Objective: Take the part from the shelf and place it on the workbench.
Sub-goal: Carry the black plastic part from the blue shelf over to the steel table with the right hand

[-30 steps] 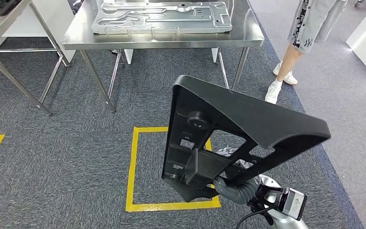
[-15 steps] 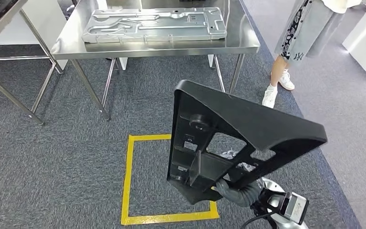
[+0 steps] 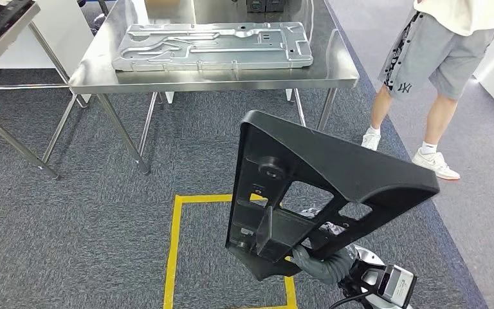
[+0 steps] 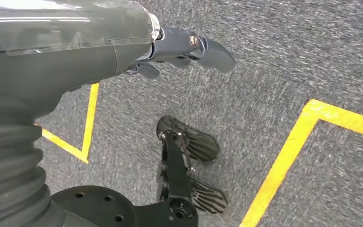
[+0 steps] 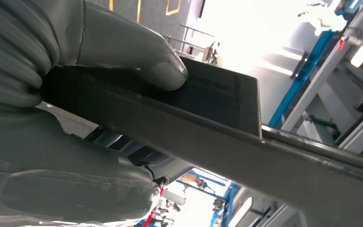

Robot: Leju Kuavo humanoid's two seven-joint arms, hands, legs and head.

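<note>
— One black part (image 3: pixel 321 193), already off the shelf, is carried upright by the robot's right hand (image 3: pixel 318 261), which grips it at its lower edge; in the right wrist view the thumb (image 5: pixel 137 56) presses flat on the panel's face

— And how far is it from the tabletop (image 3: pixel 219 71)?

— Well short of it, over the grey carpet (image 3: pixel 90 219), above the yellow floor square (image 3: pixel 175 244); the steel tabletop stands ahead with a silver plate (image 3: pixel 212 45) lying on it

— So what is left?

— By the look of it, the approach and the set-down: the pick is done, the placing not yet begun

— The other hand?

— The left hand (image 4: pixel 189 49) hangs over the carpet, fingers apart, holding nothing; a person (image 3: pixel 437 64) stands to the right of the tabletop
</note>
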